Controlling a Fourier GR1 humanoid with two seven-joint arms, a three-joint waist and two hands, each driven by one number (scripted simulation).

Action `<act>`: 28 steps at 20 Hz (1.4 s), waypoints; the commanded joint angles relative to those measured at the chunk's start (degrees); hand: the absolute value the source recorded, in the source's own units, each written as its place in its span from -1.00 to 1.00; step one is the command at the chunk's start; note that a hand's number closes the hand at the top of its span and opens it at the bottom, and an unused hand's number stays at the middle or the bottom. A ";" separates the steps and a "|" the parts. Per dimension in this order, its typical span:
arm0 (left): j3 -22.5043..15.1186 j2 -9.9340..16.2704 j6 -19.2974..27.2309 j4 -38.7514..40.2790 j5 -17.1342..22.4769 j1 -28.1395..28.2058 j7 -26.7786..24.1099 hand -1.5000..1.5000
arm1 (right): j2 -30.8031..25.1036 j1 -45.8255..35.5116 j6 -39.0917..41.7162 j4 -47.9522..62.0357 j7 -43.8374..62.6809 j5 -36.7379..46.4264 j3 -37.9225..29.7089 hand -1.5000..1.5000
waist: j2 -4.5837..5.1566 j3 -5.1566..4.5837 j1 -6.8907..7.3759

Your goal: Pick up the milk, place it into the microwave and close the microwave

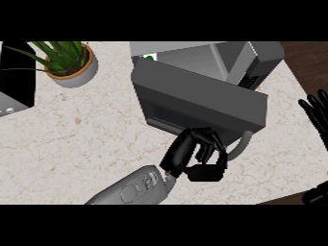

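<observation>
Left hand (pixel 195 156), fingers curled, seemingly presses the microwave (pixel 216 81) door (pixel 195 103); right hand (pixel 327 115) rests, fingers spread, at the right edge.

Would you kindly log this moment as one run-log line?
left hand: fingers curled at microwave door | door: partly swung | milk: partly visible inside microwave | right hand: open, resting at right edge

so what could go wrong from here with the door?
The left hand is at the microwave door, which is only part shut: fingers could slip off the door's edge or get caught as it closes. The milk is partly visible, so I can confirm it's inside. The right hand rests open, clear of the door.
</observation>
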 commanded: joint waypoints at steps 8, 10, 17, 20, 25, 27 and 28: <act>5.04 -0.41 4.72 6.82 10.66 -9.92 0.08 1.00 | -1.78 -1.60 3.44 -3.82 4.56 -6.37 0.87 -1.00 | 1.50 0.00 -4.41; 7.24 -0.42 5.27 7.08 12.67 -10.93 -1.53 1.00 | -2.03 -1.50 4.19 -4.09 4.91 -8.05 0.64 -1.00 | 1.72 -0.05 -5.20; 12.35 -0.42 4.55 10.37 18.30 -14.27 -6.53 1.00 | -2.67 -2.37 4.27 -5.41 6.65 -10.54 0.56 -1.00 | 2.69 -0.06 -6.67; 12.89 -0.42 3.65 11.79 20.29 -15.92 -7.76 1.00 | -4.05 -3.00 4.62 -6.16 7.69 -11.48 0.07 -1.00 | 2.58 -0.06 -7.47; 13.49 -0.42 3.04 14.01 22.23 -16.76 -10.51 1.00 | -4.80 -4.59 4.32 -6.90 8.71 -13.35 -0.49 -1.00 | 3.08 0.01 -7.75; 13.66 -0.42 2.69 14.65 23.22 -16.79 -11.20 1.00 | -5.43 -4.78 4.76 -7.10 9.43 -13.79 -0.26 -1.00 | 3.23 0.01 -7.74; 13.83 -0.42 2.42 14.68 23.67 -18.10 -10.82 1.00 | -5.00 -5.02 4.52 -7.07 9.37 -14.29 -0.23 -1.00 | 3.17 0.11 -7.86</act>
